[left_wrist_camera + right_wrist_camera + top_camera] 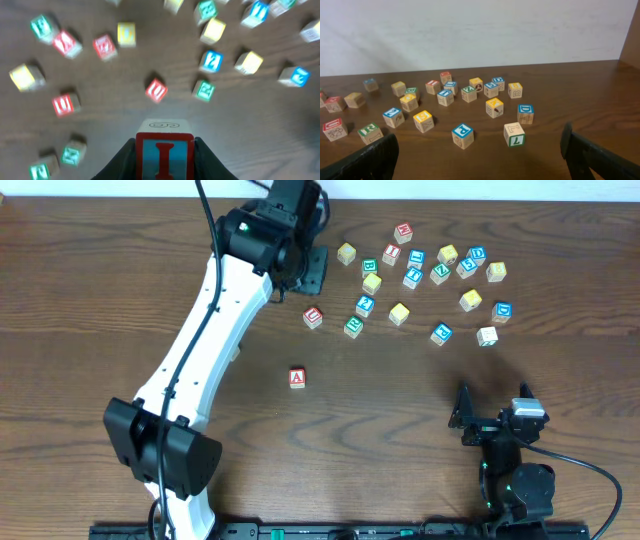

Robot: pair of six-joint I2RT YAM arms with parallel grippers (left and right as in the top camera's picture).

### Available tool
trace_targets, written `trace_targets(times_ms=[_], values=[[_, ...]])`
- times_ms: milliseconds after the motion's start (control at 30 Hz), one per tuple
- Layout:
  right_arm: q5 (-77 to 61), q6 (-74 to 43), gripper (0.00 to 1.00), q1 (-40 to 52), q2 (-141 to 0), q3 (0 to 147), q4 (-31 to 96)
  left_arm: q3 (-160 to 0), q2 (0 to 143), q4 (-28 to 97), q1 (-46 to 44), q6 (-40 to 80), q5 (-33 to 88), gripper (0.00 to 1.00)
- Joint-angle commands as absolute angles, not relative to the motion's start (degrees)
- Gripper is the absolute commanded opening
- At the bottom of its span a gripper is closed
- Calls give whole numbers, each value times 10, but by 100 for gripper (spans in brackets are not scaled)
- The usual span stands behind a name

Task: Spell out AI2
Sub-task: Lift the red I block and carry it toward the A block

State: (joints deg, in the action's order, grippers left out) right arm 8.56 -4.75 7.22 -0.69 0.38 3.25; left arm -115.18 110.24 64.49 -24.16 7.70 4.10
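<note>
My left gripper (165, 165) is shut on the I block (165, 156), which has a red border, a blue face and a red letter I. It holds the block above the table near the scattered blocks. In the overhead view this gripper (305, 268) is at the top centre, and the I block is hidden under it. The red A block (297, 377) sits alone on the table, nearer than the rest. A blue block that looks like a 2 (365, 304) lies in the cluster. My right gripper (492, 408) is open and empty at the front right, and the right wrist view (480, 155) shows this too.
Several letter blocks lie scattered at the back right (440, 275). A red U block (313, 317) and a green R block (353, 326) lie closest to the left gripper. In the right wrist view, a P block (462, 135) and a green 7 block (514, 134) are just ahead.
</note>
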Motion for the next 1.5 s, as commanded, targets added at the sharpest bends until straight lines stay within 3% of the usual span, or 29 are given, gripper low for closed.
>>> trace_targets(times_ms=[0, 300, 800, 1467], values=[[86, -46, 99, 66, -4, 3, 35, -1105, 1100, 653, -245, 120, 32, 8], [86, -46, 99, 66, -4, 3, 35, -972, 1098, 611, -298, 186, -23, 8], [86, -46, 99, 66, -4, 3, 35, -848, 1084, 509, -482, 293, -162, 8], [86, -46, 99, 66, -4, 3, 35, -768, 1084, 403, -492, 349, -166, 8]])
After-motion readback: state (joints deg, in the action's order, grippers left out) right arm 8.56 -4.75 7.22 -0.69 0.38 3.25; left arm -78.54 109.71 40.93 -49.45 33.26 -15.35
